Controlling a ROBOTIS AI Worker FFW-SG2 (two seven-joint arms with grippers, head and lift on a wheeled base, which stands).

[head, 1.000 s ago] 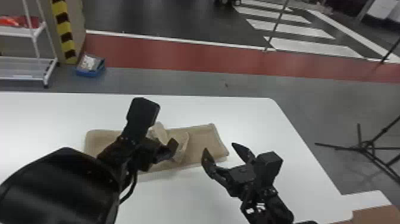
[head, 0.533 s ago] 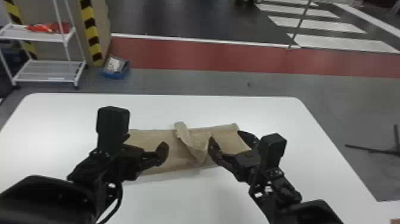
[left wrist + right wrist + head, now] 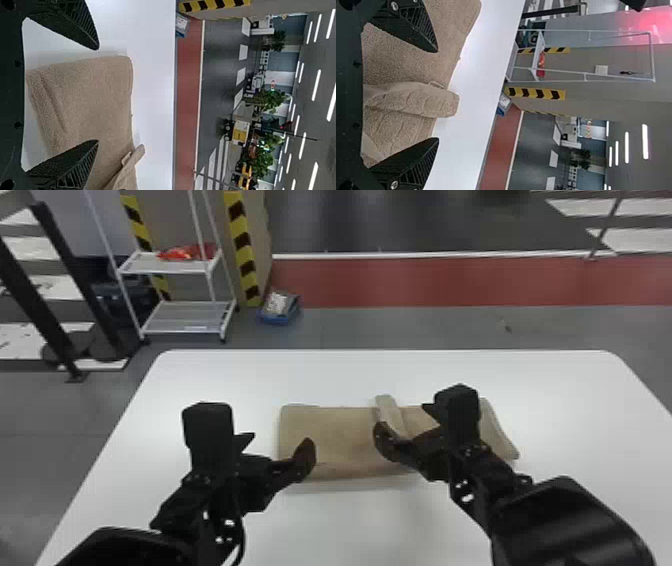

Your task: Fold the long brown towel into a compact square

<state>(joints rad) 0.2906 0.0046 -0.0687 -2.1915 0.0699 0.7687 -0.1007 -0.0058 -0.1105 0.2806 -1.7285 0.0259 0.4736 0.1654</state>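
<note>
Head view: left gripper (image 3: 281, 437), right gripper (image 3: 401, 415) spread, apparently apart from brown towel (image 3: 342, 437).

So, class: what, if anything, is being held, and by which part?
Nothing is held: the left gripper and right gripper are both open, and the towel lies on the table.

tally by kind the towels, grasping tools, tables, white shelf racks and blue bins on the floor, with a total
brown towel: 1
tools, left tool and right tool: 2
white table: 1
white shelf rack: 1
blue bin: 1
total: 6
</note>
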